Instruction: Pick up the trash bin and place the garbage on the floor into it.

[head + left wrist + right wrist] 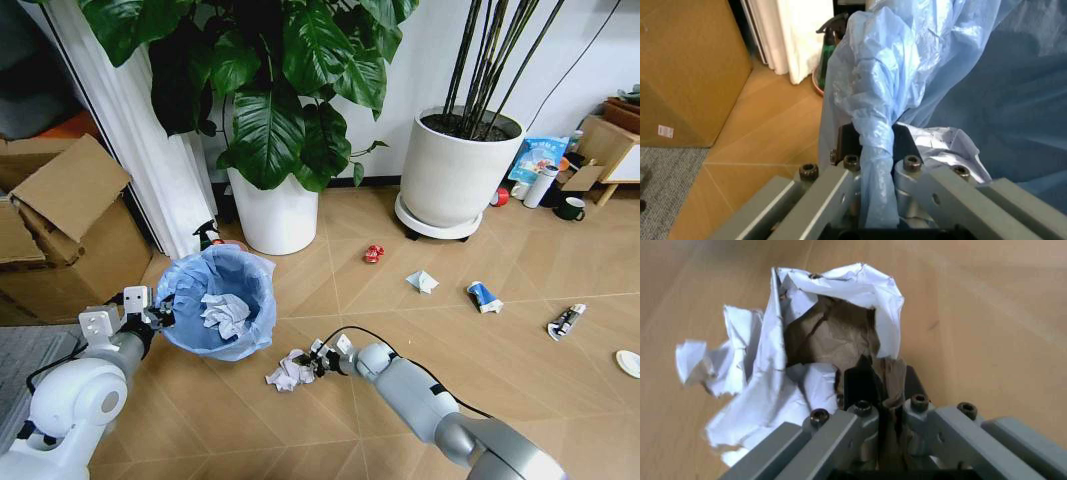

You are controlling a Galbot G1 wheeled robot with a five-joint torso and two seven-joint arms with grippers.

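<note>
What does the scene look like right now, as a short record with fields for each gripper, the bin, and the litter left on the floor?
left gripper: shut on the rim and bag of the trash bin
right gripper: shut on a crumpled white and brown paper wad, low at the floor
bin contents: one white paper wad
litter left: red crushed piece, white paper piece, blue-white wrapper, black-white tube wrapper, white round lid
nearby: two white plant pots, cardboard boxes
</note>
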